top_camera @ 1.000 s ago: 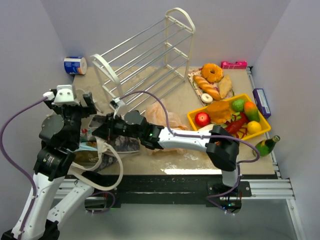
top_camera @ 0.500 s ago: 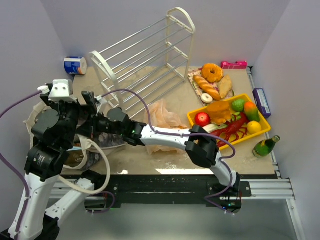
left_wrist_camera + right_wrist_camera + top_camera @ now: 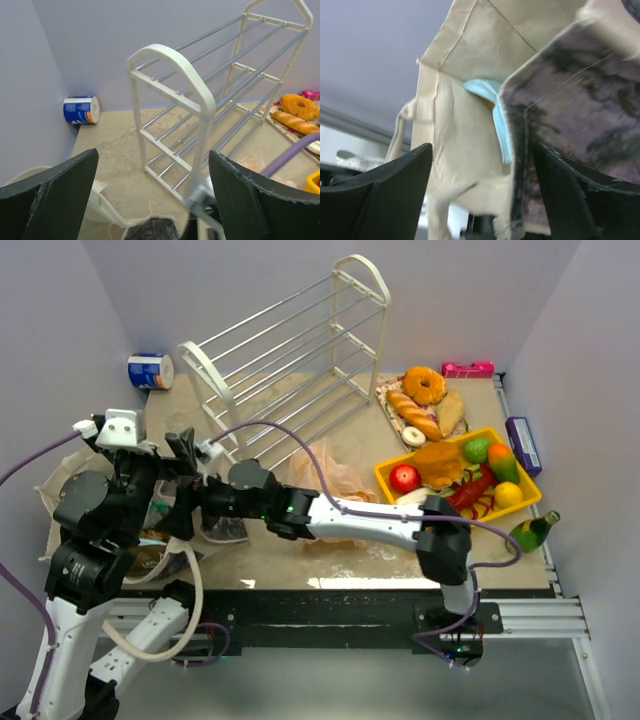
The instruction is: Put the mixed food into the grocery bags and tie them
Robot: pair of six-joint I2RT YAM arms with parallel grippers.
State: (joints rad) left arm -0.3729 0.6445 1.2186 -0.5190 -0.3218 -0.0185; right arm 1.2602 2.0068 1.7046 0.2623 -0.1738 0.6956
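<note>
Down at the near left edge of the surface, the cloth tote [image 3: 460, 120] gapes straight ahead of the right tool [image 3: 482, 147], whose jaws stand wide, gripping nothing. A blue packet [image 3: 482, 89] sits inside. The left tool [image 3: 152, 152], just beside, is spread and empty too. Fruit [image 3: 404, 478] lies well off to the right, in the yellow tray [image 3: 383, 478].

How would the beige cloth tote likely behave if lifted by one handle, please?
Probably floppy: the cloth tote shows creases and folds, so it may sag shut. Its loop handle hangs limp. The light blue packet inside could shift.
</note>
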